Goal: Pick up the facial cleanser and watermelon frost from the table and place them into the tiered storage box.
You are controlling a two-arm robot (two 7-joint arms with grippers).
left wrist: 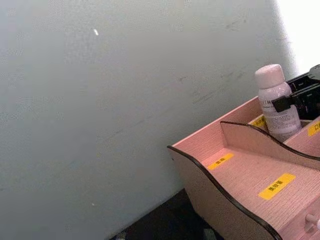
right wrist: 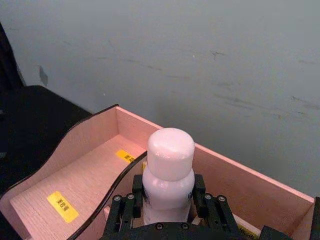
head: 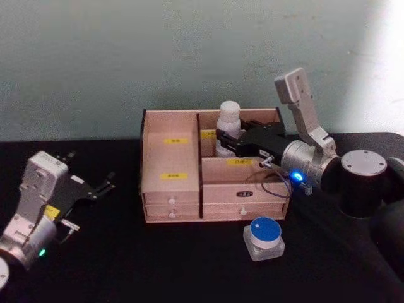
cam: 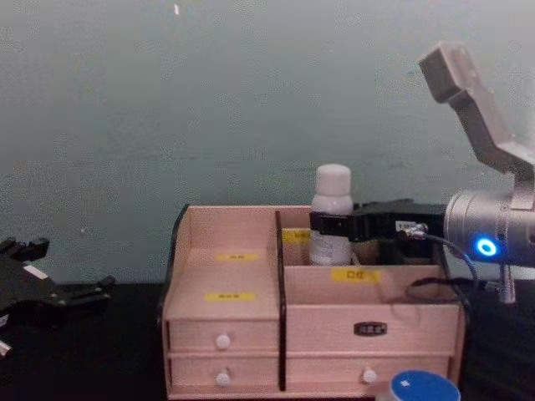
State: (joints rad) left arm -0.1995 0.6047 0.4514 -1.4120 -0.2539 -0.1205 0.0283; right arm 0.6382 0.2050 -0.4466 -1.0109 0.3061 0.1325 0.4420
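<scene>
Facial cleanser (head: 229, 115) pinched by R gripper (head: 227, 142) in 1 o'clock bay of tiered storage box (head: 172, 165); could be toppled if dragged on release. L gripper (head: 103, 185) parked, spread, at 8 o'clock.

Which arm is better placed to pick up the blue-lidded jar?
Probably right, once its fingers release the white bottle: the blue-lidded jar sits near that arm, while the left gripper rests far across the table.
</scene>
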